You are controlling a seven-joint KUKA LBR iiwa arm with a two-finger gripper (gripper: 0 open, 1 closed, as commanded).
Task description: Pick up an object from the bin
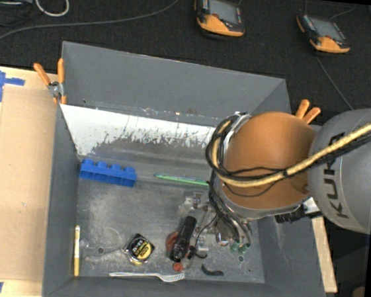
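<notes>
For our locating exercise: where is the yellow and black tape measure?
The yellow and black tape measure lies low in the camera view, just above the white plastic fork, left of the black and red tool.

The grey arm housing (350, 171) bears black lettering, of which "KU" is legible. No other marking is readable.

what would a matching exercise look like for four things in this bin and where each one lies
Things:
1. blue toy brick
2. yellow and black tape measure
3. white fork
4. yellow stick

Places in the bin:
a. flat along the front wall
b. along the left wall, near the front corner
c. at the foot of the back slope, on the left
d. on the floor near the front, left of the middle

Pairs: 1-c, 2-d, 3-a, 4-b
</notes>
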